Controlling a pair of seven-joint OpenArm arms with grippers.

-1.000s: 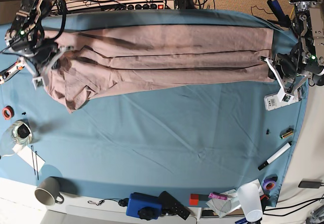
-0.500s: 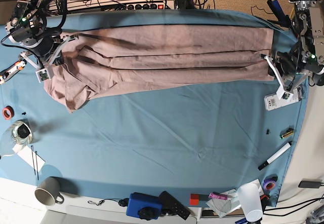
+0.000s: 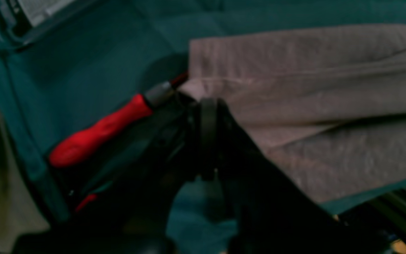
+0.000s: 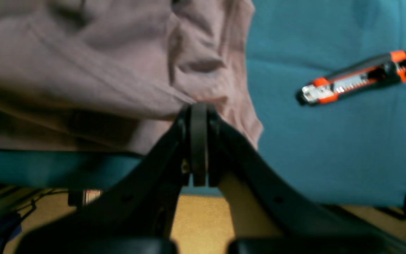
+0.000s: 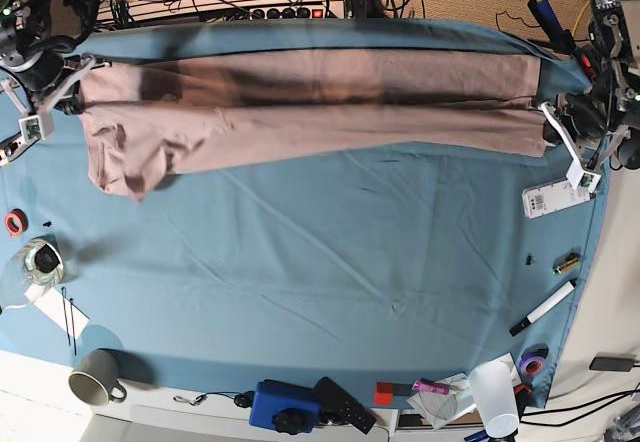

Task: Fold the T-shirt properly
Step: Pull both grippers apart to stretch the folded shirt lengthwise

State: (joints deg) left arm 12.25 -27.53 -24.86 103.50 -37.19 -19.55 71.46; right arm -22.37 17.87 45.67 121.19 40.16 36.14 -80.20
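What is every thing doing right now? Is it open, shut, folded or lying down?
T-shirt: folded lengthwise, stretched between both grippers.
Left gripper: shut on the T-shirt's edge.
Right gripper: shut on the T-shirt.
Utility knife: lying flat on the cloth.
Mug: upright.
Marker: lying flat.

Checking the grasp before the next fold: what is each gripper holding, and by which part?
Both hold the T-shirt: the left gripper pinches its end edge, the right gripper the opposite, bunched end. Which garment part, I cannot tell.
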